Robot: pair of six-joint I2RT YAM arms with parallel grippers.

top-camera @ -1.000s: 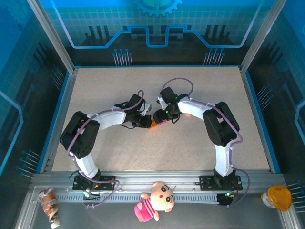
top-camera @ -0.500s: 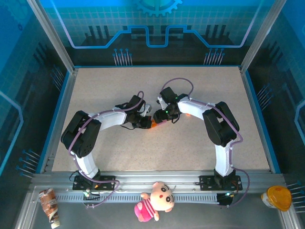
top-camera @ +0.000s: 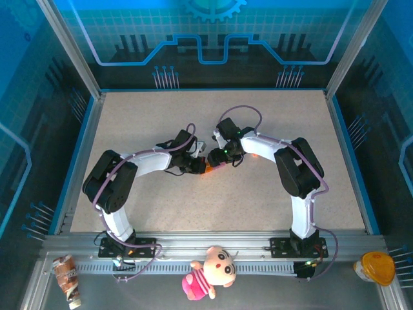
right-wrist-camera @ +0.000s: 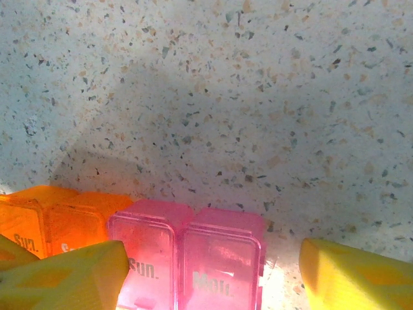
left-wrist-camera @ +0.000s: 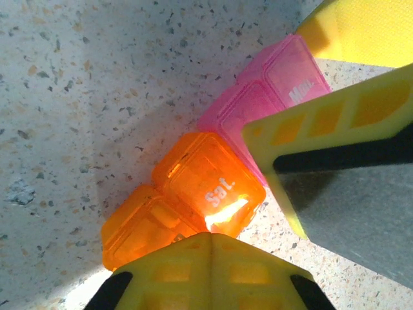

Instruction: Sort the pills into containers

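Fingers: left gripper [left-wrist-camera: 210, 240] together at orange containers [left-wrist-camera: 213, 187]; right gripper [right-wrist-camera: 213, 258] apart, straddling pink ones.

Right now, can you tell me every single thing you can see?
containers: one joined strip, two orange and two pink boxes showing, on the table between the tools
table: one, speckled beige, under everything
plush toy: one, pink and cream, on the near rail in the middle
wrapper: one, brown and white, near left corner
cup: one, yellow-orange, near right corner
left arm: white and black, reaching to the middle
right arm: white and black, reaching to the middle
left tool: yellow fingers shut together at the orange boxes
right tool: yellow fingers open around the pink boxes
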